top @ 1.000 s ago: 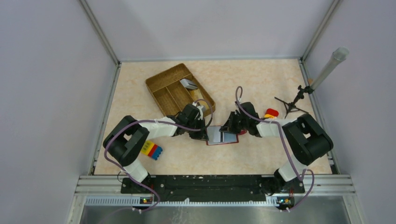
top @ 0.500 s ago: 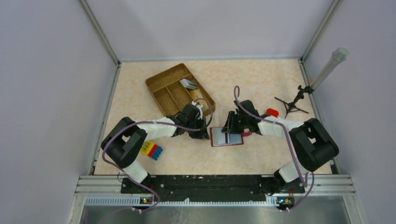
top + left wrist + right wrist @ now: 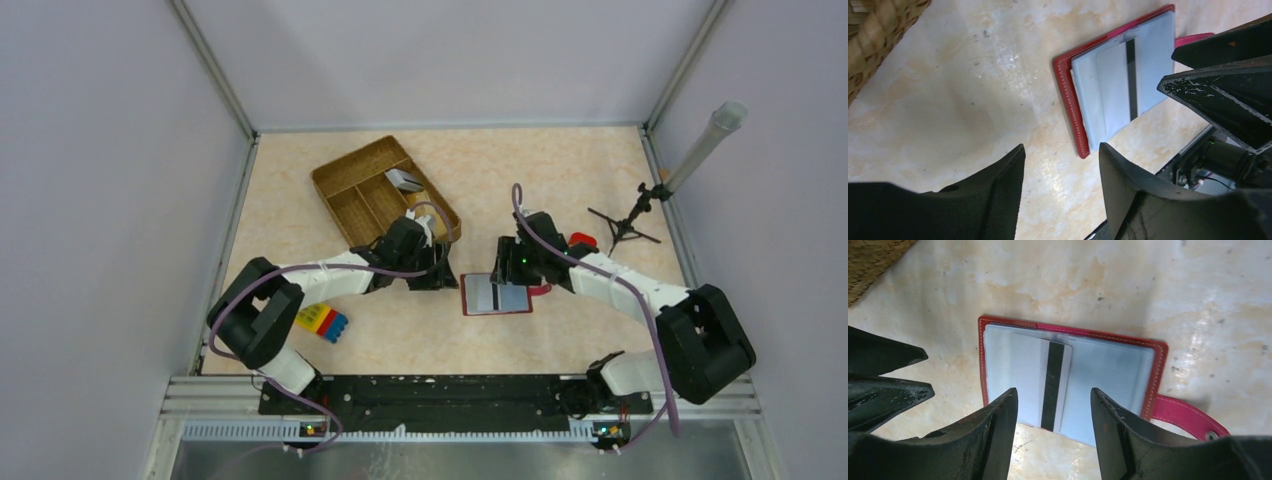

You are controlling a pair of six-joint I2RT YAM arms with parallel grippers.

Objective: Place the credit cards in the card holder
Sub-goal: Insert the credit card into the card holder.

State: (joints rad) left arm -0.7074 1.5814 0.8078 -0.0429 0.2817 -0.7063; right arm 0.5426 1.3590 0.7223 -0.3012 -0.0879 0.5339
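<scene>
Top view first. The flat red stitched card holder [image 3: 497,296] lies open on the marbled beige table [image 3: 560,170], between the two arms, with its long side running left to right. The right gripper [image 3: 510,272] hangs at the holder's far edge. The left gripper [image 3: 442,279] sits just beside its left end, not touching. Behind the left arm, the partitioned brown wicker tray [image 3: 352,207] holds a flat grey-silver card [image 3: 405,180], one not yet filed. The chunky yellow-red-blue toy block [image 3: 322,321] lies off by the left arm, out of play.

Over to the left wrist camera. Its jaws stand apart with nothing between them and bare table below. The card holder [image 3: 1083,100] lies ahead and to the right, showing clear plastic sleeves. On them lies a pale card with a black magnetic stripe [image 3: 1118,80].

Now the right wrist camera. The jaws are spread wide here too, and empty. The striped card [image 3: 1053,385] is straight ahead of the gap, and its stripe and long axis point back between the fingers. Whether it is fully seated under the sleeve, I cannot tell. The holder's pink snap strap [image 3: 1183,412] trails off to one side.

My read is that the right arm is the nearer one and already lined up. A nudge along the card's short axis looks like its job, with the left arm placed to steady the holder's end.
</scene>
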